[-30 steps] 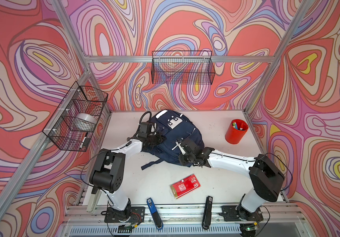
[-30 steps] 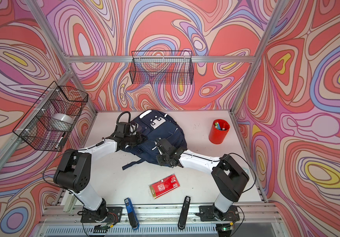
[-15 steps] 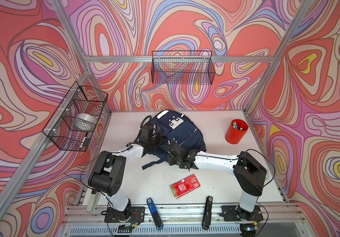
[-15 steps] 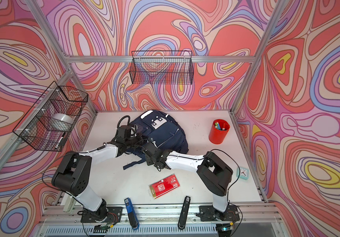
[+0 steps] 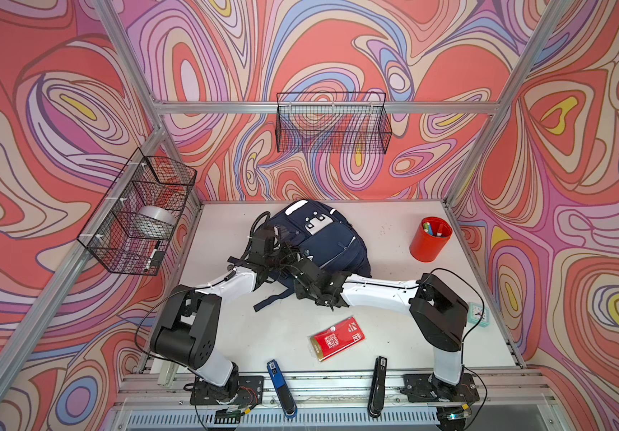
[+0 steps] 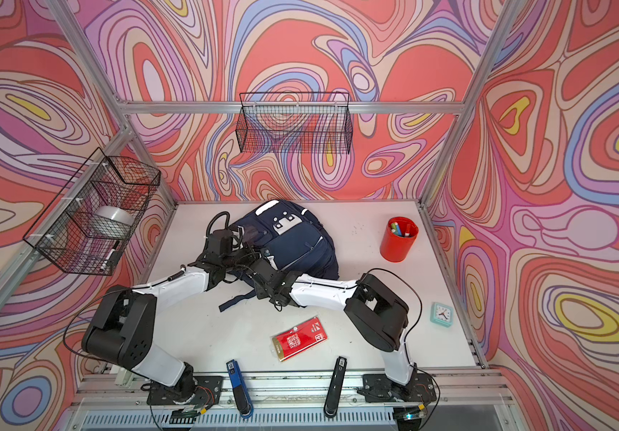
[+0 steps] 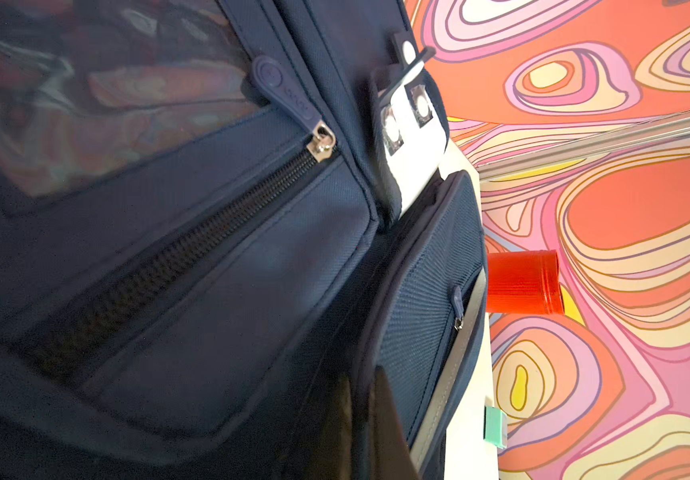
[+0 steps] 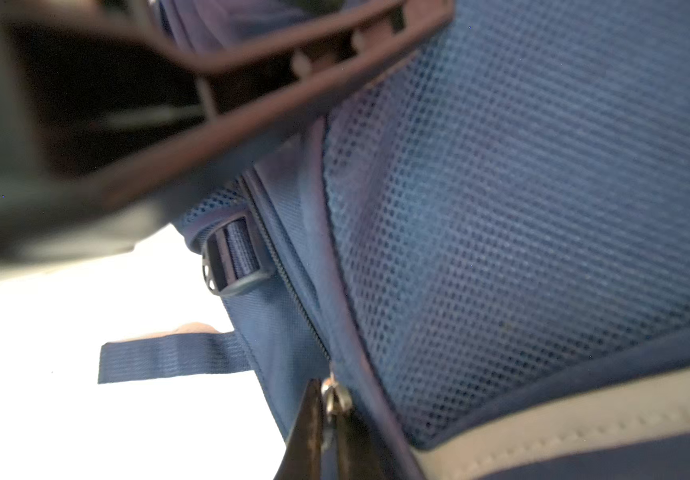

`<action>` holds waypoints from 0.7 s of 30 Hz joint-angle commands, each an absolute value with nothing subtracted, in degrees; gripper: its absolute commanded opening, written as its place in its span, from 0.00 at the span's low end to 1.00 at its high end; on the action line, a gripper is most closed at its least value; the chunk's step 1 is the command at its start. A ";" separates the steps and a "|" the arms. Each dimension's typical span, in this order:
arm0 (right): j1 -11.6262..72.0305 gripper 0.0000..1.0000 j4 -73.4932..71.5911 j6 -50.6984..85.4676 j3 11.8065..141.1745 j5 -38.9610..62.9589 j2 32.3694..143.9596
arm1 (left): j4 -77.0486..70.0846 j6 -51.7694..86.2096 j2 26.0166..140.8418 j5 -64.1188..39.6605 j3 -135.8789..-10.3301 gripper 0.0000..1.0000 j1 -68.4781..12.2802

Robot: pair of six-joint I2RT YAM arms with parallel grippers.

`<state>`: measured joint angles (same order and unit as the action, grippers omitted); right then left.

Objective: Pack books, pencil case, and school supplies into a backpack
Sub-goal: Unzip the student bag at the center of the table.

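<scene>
Seemingly dragged the zip slider [image 8: 336,397] in the last second to the near corner of the backpack [image 5: 338,246], at the middle of the table, pinching it with the right gripper [image 8: 328,440]. Kept the left gripper [image 5: 282,257] pressed together alongside. Perhaps zipping early: red packet [image 5: 337,339] outside, near the front edge.

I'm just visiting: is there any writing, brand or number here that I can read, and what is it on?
No text here is clear enough to quote.
red packet: white print, too blurred to read.
blue stapler and black stapler: small white labels, too small to read.
clock: dial marks too small to read.
zip pull on the backpack: embossed mark, illegible.
</scene>
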<state>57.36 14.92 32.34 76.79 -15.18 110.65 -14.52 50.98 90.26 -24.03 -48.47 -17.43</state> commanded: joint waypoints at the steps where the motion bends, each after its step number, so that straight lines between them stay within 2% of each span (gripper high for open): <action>1: 57.94 0.40 11.51 28.48 76.48 -11.67 106.77 | -13.56 50.62 87.82 -27.52 -48.01 0.00 -15.80; 2: 57.92 0.56 12.03 27.93 75.90 -11.32 105.64 | -13.01 50.02 87.51 -27.46 -48.07 0.00 -15.26; 3: 57.92 0.60 12.13 27.57 74.81 -10.83 104.51 | -12.05 49.17 87.09 -27.25 -48.35 0.03 -14.87; 4: 57.92 0.68 12.17 27.30 73.67 -10.79 103.10 | -11.02 48.29 86.65 -26.80 -48.70 0.15 -14.65; 5: 57.92 0.72 11.88 27.25 72.08 -10.57 101.90 | -8.91 46.88 85.97 -25.98 -49.31 0.27 -14.68; 7: 57.94 0.73 12.29 27.68 69.63 -10.63 97.65 | -5.16 44.59 84.44 -24.05 -50.45 0.45 -14.59; 8: 57.93 0.79 13.14 27.69 68.59 -10.78 96.09 | -3.28 43.58 83.32 -22.54 -50.86 0.54 -14.57; 9: 57.92 0.80 13.72 27.68 67.41 -11.09 94.06 | -1.17 42.71 82.09 -20.97 -51.24 0.63 -14.50; 12: 58.06 0.86 13.59 28.15 62.39 -12.59 87.94 | 4.72 39.30 78.87 -17.33 -53.27 0.79 -14.19; 14: 58.06 0.96 12.85 28.88 58.69 -13.99 83.49 | 7.61 38.00 76.90 -16.32 -54.26 0.89 -13.59; 15: 58.08 0.97 13.23 29.51 56.81 -14.94 81.41 | 9.15 37.52 75.86 -16.01 -54.77 0.99 -13.37; 19: 57.83 0.98 23.38 40.15 54.67 -20.82 76.94 | 15.41 33.98 72.72 -19.44 -56.75 1.00 -13.31; 21: 57.48 0.98 27.69 43.78 54.01 -19.93 75.51 | 19.25 32.57 71.82 -23.92 -57.34 0.96 -13.49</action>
